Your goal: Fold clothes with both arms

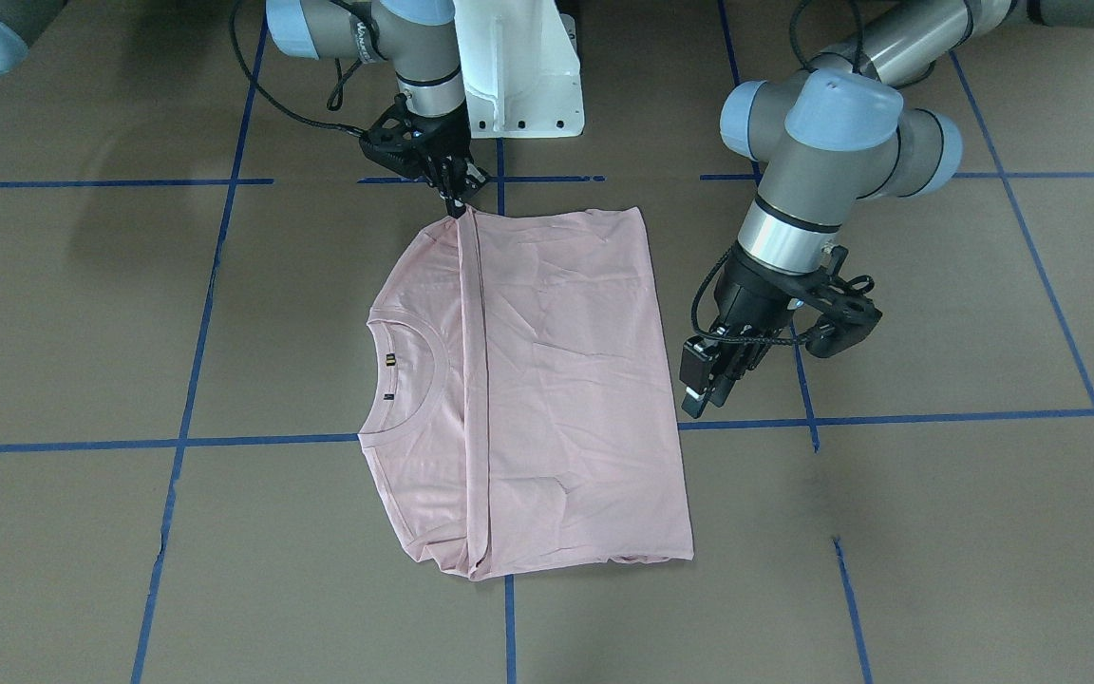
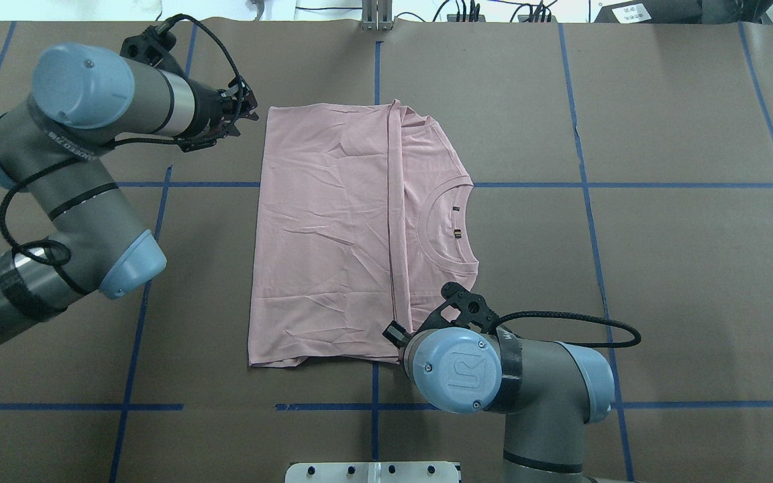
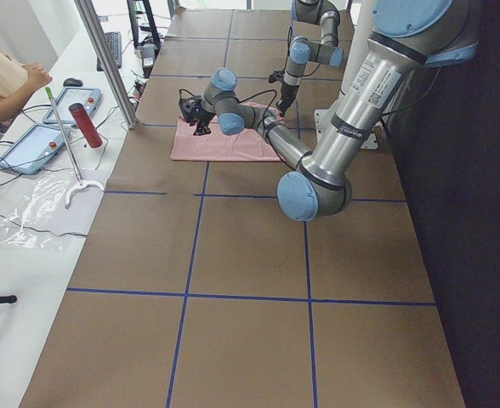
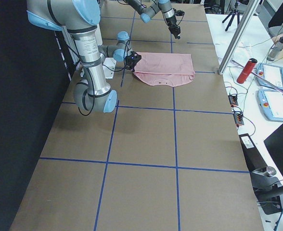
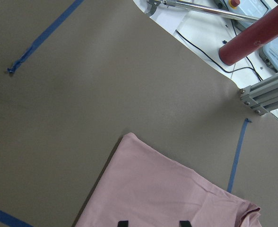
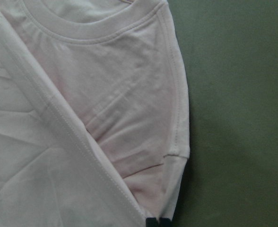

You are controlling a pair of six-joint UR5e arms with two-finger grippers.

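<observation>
Six cameras cover one brown table (image 2: 661, 282) and the pink T-shirt (image 2: 326, 228) on it.

One fixed camera looks forward and down from behind the white base (image 2: 373, 472); another faces it from across the table, steeply down, mirroring the sides. Two wider cameras stand at the table's ends and look along it, the T-shirt small and far in both. The left wrist camera sees a shirt corner and bare table from some height; the right wrist camera sits close over the collar (image 6: 96, 33). All six views share the T-shirt.
</observation>
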